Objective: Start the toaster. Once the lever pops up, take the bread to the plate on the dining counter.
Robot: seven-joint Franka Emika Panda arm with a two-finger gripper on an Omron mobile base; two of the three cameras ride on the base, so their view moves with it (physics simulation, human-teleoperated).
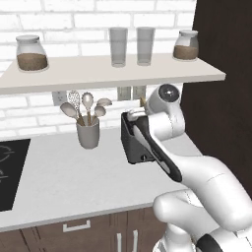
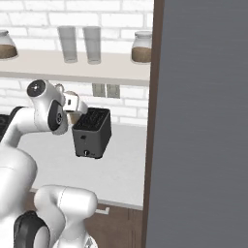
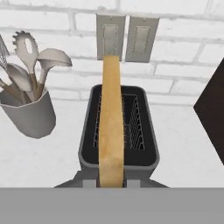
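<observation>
We're on the carry step: the end effector (image 2: 72,102) pinches the bread (image 3: 110,127) by its crust edge, slice hanging right above the toaster (image 3: 118,131) on the bench (image 1: 74,182). It stands edge-on, long axis along the slot toward the wall. Next we need to lift clear, then drive to the plate.

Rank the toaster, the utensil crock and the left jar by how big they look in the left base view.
1. toaster, though the arm hides part of it.
2. utensil crock and left jar: too alike to rank, and the jar sits farther back on the shelf.
</observation>
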